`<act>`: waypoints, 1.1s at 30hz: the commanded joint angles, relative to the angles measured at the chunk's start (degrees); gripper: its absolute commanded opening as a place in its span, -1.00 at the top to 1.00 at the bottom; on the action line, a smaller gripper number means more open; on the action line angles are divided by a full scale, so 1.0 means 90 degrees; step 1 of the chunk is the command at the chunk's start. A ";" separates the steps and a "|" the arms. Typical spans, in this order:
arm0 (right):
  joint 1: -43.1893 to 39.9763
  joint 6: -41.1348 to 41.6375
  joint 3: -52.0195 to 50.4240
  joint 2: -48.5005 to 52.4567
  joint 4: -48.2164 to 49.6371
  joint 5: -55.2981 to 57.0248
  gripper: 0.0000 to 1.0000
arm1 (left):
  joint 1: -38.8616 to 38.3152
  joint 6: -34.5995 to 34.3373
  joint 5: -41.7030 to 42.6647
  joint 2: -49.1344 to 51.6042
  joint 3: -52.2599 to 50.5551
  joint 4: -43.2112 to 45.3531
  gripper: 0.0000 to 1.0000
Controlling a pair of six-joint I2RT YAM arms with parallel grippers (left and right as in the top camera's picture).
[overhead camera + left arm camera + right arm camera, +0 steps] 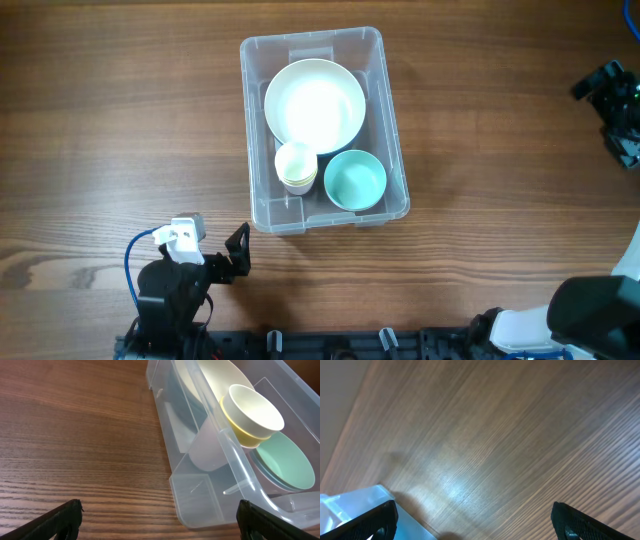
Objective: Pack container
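The container [250,150] sits open around the middle of the tabletop [120,120], a little closer to the far edge than to the near one, with its long sides running from far to near. Inside it I see three things. A large white bowl [315,103] fills the far half. In the near half, a small cream cup nested in a yellow one [296,166] stands on the left, and a teal bowl [355,180] lies on the right, just beside the cups. In the left wrist view the container's near-left corner [200,495] is close in front of the camera, and the stacked cups [250,417] rise above the rim there, with the teal bowl [285,462] behind them.

My left pincer [235,255] is low toward the near edge, left of centre, just off the container's near-left corner and not touching it. Its fingers [65,517] are spread wide and hold nothing.

My right pincer [615,100] is well apart from the container, out by the right edge toward the far-right corner. In its wrist view the fingertips [380,517] are also spread wide, over bare wood, holding nothing.
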 commanded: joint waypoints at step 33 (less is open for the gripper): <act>0.3135 -0.1477 -1.0185 -1.0180 0.5268 -0.0012 -1.00 | -0.0024 0.0129 0.0119 -0.0092 -0.0070 0.0015 -0.99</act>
